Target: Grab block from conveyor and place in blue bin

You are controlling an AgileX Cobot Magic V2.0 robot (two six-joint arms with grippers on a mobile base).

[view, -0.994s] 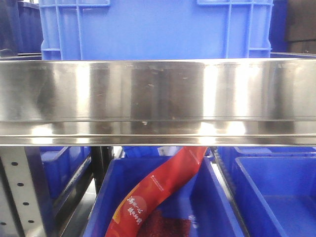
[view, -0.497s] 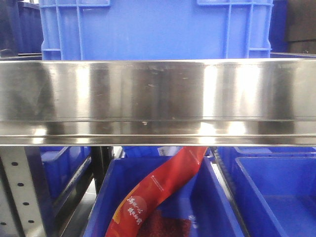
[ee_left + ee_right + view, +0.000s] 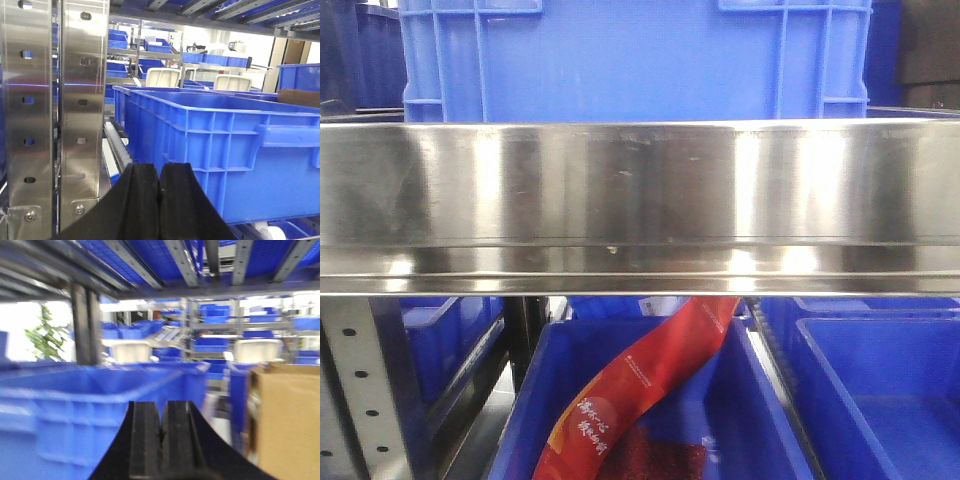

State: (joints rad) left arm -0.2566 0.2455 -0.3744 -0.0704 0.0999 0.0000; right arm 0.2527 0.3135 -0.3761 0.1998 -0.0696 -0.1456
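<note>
Seen from the front, a wide brushed steel shelf rail [image 3: 640,205] runs straight across the middle of the view. A large blue crate [image 3: 635,60] stands on the shelf above it. Below the rail a blue bin [image 3: 650,410] holds a red printed packet [image 3: 640,385], which leans diagonally from lower left to upper right, its upper end hidden behind the rail. Another blue bin [image 3: 880,390] sits just beside it on the right. Compared with the views from a second and half a second ago, nothing in this scene has shifted (the packet, bins and reflections lie the same).

In the left wrist view, the left gripper [image 3: 159,200] shows two black fingers pressed together with nothing between them. Ahead of it is a long blue ribbed bin [image 3: 220,150] on a roller track, with a perforated steel upright [image 3: 80,110] to the left.

The right wrist view is blurred. The right gripper [image 3: 161,440] also has its black fingers closed flat against each other, holding nothing. A blue tub [image 3: 75,415] lies to its left and a brown cardboard box [image 3: 285,415] to its right.

No block and no conveyor belt appear in any view.
</note>
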